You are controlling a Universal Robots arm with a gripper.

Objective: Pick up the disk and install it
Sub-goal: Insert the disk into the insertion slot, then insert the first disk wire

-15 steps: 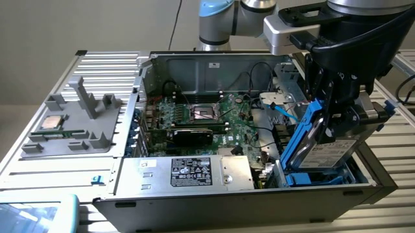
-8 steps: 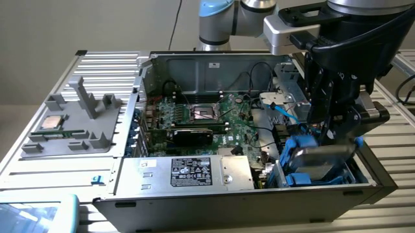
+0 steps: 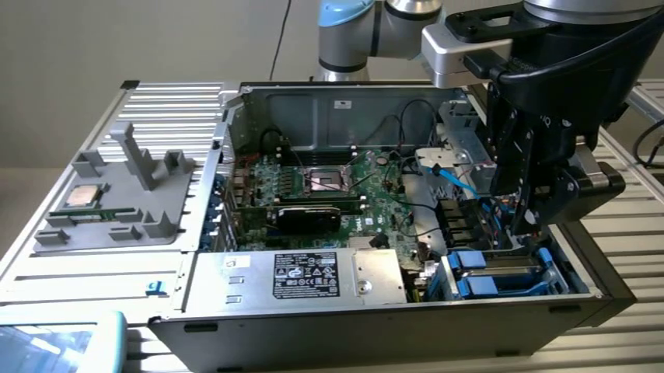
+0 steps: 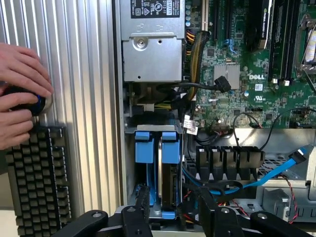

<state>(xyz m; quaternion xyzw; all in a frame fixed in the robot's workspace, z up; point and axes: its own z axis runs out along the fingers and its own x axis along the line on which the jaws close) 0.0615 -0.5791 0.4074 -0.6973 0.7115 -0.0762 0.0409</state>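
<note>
1. The exterior view stands off the arm (image 3: 347, 31). From high up and at a middling distance, it looks slantwise down into the open computer case (image 3: 415, 318) on the ribbed bench (image 3: 93, 272).
2. The wrist view rides on the arm, close above the case, facing straight down into it.
3. Both views share the power-supply box (image 3: 311, 276) (image 4: 150, 49), the circuit board (image 3: 384, 214) (image 4: 237, 103) and the disk (image 3: 508, 272) (image 4: 168, 177).

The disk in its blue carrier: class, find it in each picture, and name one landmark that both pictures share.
Exterior view: the disk sits in the drive bay at the near corner of the case, toward the exterior view's right, beside the power-supply box.
Wrist view: the disk sits in the same bay, close to the power-supply box.
Shared landmark: the silver power-supply box with its black label.
</note>
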